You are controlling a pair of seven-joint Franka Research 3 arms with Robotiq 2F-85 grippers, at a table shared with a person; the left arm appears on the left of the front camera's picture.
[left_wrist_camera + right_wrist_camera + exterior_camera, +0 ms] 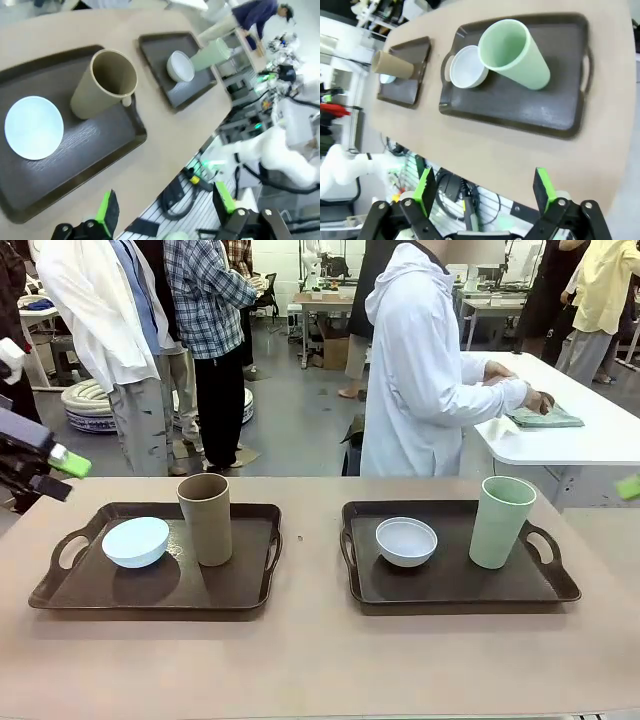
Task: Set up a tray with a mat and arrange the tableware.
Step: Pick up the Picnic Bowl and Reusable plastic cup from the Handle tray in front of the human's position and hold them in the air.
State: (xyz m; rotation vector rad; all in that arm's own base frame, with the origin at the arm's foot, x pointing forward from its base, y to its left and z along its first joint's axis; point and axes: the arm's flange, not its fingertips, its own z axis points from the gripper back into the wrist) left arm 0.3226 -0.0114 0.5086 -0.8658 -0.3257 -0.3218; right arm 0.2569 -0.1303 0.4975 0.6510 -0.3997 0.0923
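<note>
Two dark trays lie side by side on the tan table. The left tray (60, 590) holds a pale blue bowl (135, 542) and a tan tumbler (205, 518). On the right tray (450, 585) stand a white-grey bowl (406, 541) and a pale green tumbler (501, 522). My left gripper (62, 476) hovers open off the table's left end, above the near edge (166, 205). My right gripper (628, 487) hangs open at the right end, over the table's near edge (485, 190). A person presses a folded green mat (545, 418) on a white side table.
The white side table (590, 445) stands behind the far right corner. Other people stand in the background at left. Bare tabletop (310, 660) runs between the trays and along the near side. Cables and another white arm (285, 160) show below the table edge.
</note>
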